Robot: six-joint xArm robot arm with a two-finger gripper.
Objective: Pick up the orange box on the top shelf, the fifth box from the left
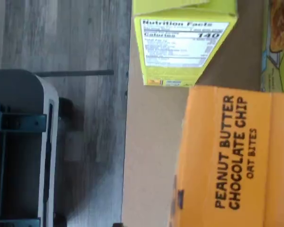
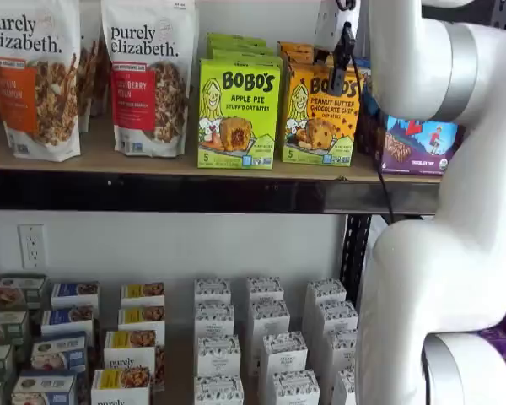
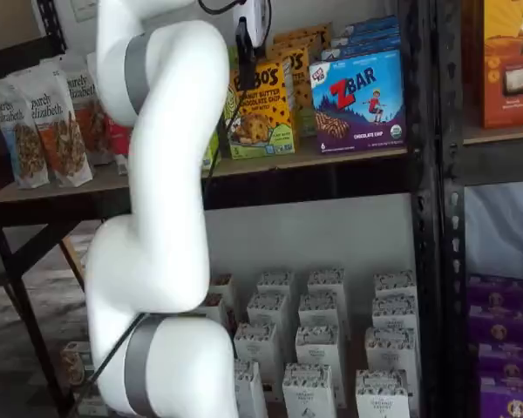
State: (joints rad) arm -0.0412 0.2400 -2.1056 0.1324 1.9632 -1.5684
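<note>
The white gripper with black fingers (image 2: 344,52) hangs in front of the upright orange-yellow peanut butter carton (image 2: 320,116), not touching it; its jaws stand wide, released, holding nothing. This carton stands on the tan wooden top shelf (image 2: 110,159), near the front edge. Just to its left is a lime-green apple pie carton (image 2: 239,113), to its right a blue-purple ZBar box (image 3: 357,103). Bare board lies before the cartons.

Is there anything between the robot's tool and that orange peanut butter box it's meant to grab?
Nothing visible does. In both shelf views the tool hangs right in front of the orange box, near its upper edge, with no other item between them. The green box stands beside it on the top shelf, and the blue box on its other side.
</note>
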